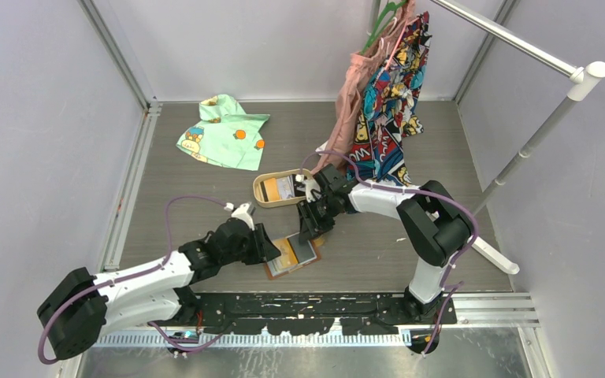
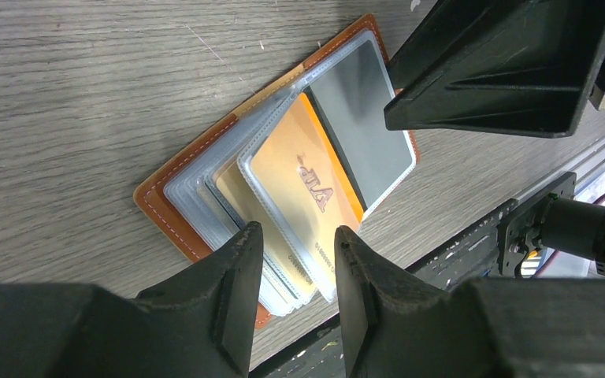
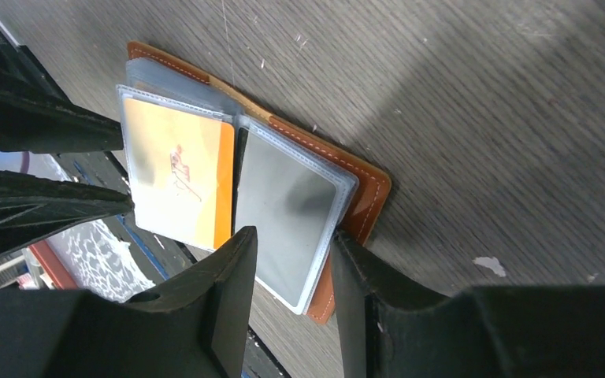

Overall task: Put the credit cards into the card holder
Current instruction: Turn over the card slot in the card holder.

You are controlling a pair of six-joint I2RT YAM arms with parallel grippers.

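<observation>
Two robot arms meet over a card holder (image 1: 293,253) that lies open on a grey wood-grain table (image 1: 410,157), near the front edge and between the arm bases. The left arm stretches low from the lower left, and its left hand (image 1: 272,246) is at the holder's left side. The right arm rises from its base, folds at the elbow and reaches back leftward, so the right hand (image 1: 309,228) points down at the holder's far right corner.

Both hands have their fingers a narrow gap apart. Nothing is clamped between them.

The holder is brown leather with pale stitching. Clear plastic sleeves (image 2: 205,205) are fanned across it like pages.

The left wrist view shows an orange card (image 2: 299,181) in the top sleeve. A grey card (image 2: 362,118) sits in the next sleeve, partly under the right hand's dark finger. The right wrist view shows the same spread from the opposite side. Here the grey card is nearest that hand's fingers, the orange card lies beyond it, and the left hand is at the left edge.

Only the top view shows the rest of the scene:
- A tan oval tray (image 1: 261,189) just behind the holder, with a pale card (image 1: 285,187) in it.
- A green garment (image 1: 224,132) lying on the table farther back.
- Patterned clothes (image 1: 386,102) hanging from a rail (image 1: 520,43).
</observation>
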